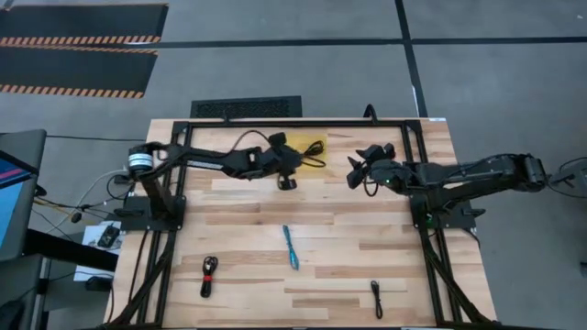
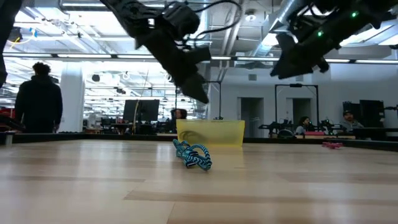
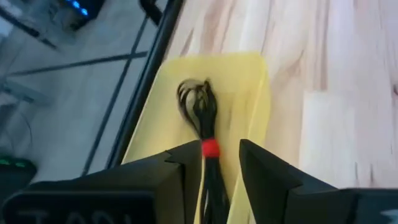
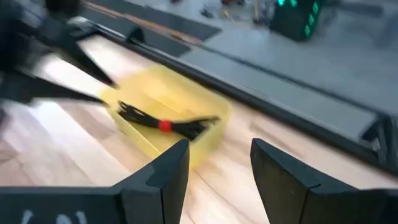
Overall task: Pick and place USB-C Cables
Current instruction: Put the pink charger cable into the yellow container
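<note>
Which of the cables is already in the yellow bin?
The black cable with a red tie, lying in the yellow bin between the left gripper's fingers. The light blue cable, black-and-red cable and small black cable lie on the table.

A bin (image 1: 312, 147) sits at the table's (image 1: 248, 229) far edge with 1 cable (image 3: 202, 115) in it, the left gripper (image 3: 211, 168) just over it. 3 more cables lie nearer: 1 (image 1: 291, 247) mid-table, 1 (image 1: 208, 275) front left, 1 (image 1: 377, 298) front right.
</note>
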Controlling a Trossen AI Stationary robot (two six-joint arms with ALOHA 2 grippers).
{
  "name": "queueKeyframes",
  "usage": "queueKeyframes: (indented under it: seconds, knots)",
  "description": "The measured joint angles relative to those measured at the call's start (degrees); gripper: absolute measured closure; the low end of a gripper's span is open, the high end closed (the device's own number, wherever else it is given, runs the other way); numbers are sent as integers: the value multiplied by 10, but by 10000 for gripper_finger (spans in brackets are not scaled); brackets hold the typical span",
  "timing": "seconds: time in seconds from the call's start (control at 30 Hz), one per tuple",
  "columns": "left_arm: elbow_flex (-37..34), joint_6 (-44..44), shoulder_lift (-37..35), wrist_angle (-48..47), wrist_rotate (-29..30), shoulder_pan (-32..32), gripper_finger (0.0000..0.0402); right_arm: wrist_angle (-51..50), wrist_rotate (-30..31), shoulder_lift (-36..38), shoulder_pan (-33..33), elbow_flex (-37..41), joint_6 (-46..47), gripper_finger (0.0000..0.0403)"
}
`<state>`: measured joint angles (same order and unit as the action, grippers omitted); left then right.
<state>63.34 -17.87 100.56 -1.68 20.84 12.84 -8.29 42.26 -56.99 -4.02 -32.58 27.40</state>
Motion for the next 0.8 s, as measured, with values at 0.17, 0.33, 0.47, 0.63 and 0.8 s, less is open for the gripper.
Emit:
queueKeyframes:
  seconds: [0.17,0.33,0.47,0.63,0.8]
  knots:
    - [-87,39,-84,26,-36,17,320,-106,-3,0,-57,0,96,207]
    - [-171,87,-166,53,-57,8,324,-212,-68,0,-122,0,174,207]
    - [-236,119,-220,86,-57,-15,323,-229,-129,-1,-150,0,176,207]
    - [-303,154,-269,144,-56,-47,323,-195,-137,-2,-134,0,164,207]
    - [-360,170,-323,201,-52,-58,323,-14,-233,-3,-90,0,134,207]
